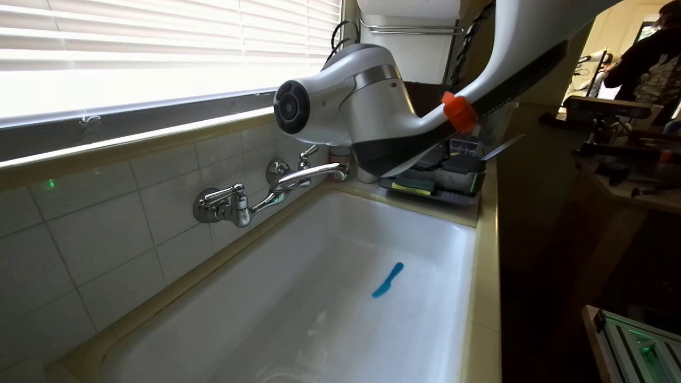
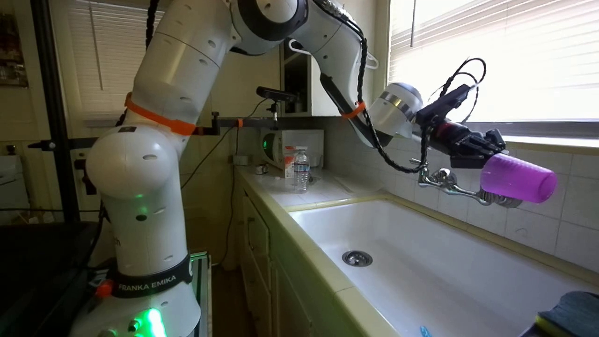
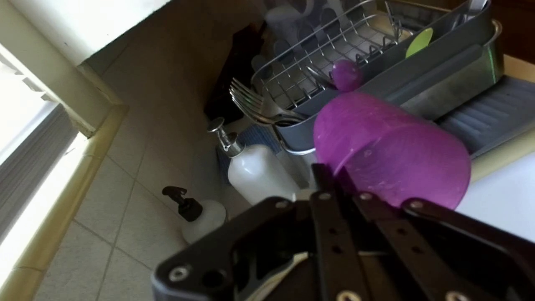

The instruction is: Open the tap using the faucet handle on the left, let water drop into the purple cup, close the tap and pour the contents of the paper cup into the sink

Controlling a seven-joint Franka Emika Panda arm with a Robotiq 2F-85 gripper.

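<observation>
My gripper (image 3: 334,177) is shut on the wall of the purple cup (image 3: 401,154), the task's paper cup, with one finger inside it. An exterior view shows the purple cup (image 2: 519,178) lying nearly sideways in the air above the sink (image 2: 421,271). Its mouth is toward the gripper (image 2: 497,152) and its base dips slightly. Whether it holds liquid I cannot tell. The chrome tap (image 1: 308,174) is on the tiled wall; its left handle (image 1: 221,205) shows in front, and no stream is seen under the spout. In the other exterior view the arm hides cup and gripper.
A blue knife (image 1: 388,280) lies in the basin, and the drain (image 2: 357,258) is toward the robot's end. Beyond the cup stand a dish rack (image 3: 451,46), a white soap bottle (image 3: 261,173) and a black-topped pump bottle (image 3: 205,219). A sponge (image 1: 412,185) sits past the rim.
</observation>
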